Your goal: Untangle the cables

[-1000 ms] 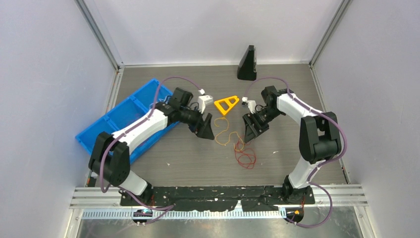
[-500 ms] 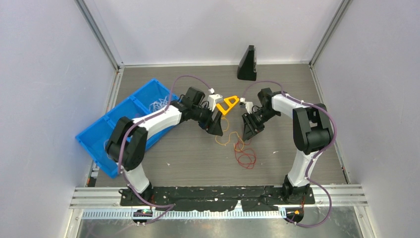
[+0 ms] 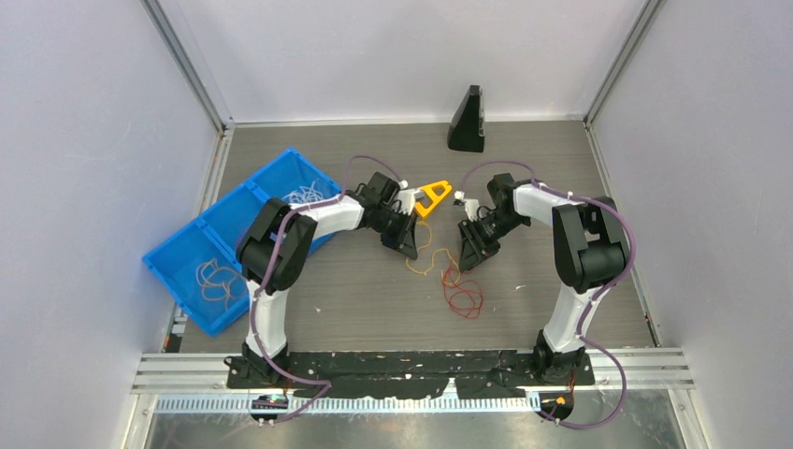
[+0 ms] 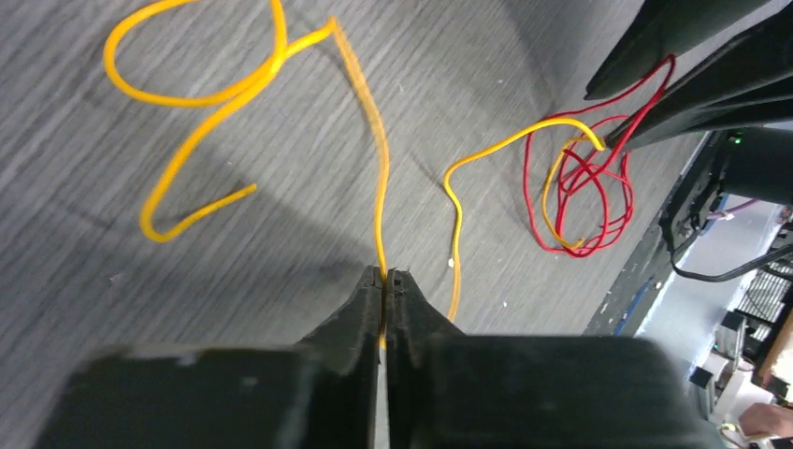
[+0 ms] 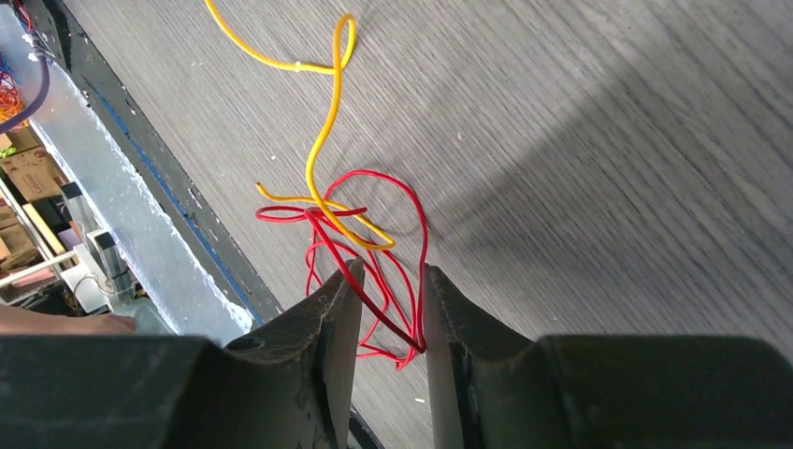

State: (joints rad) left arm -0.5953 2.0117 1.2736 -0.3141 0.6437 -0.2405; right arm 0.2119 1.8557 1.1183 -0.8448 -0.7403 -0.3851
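The left hand (image 4: 384, 278) is pressed together, pinching the yellow cable (image 4: 372, 140), which runs away from its tips across the bench (image 4: 93, 281). The right hand (image 5: 393, 281) is spread, tips low over the red cable (image 5: 418, 224) tangle, with one red strand crossing between its fingers. Both hands angle downward, facing each other mid-bench.

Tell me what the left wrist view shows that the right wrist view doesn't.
Only the left wrist view: the left gripper shut on the yellow cable, and that cable's big loop farther out.
Only the right wrist view: the right gripper open, with strands of the red cable running between its fingers.
Both: the red tangle with the yellow cable threaded through it, lying on the grey table.
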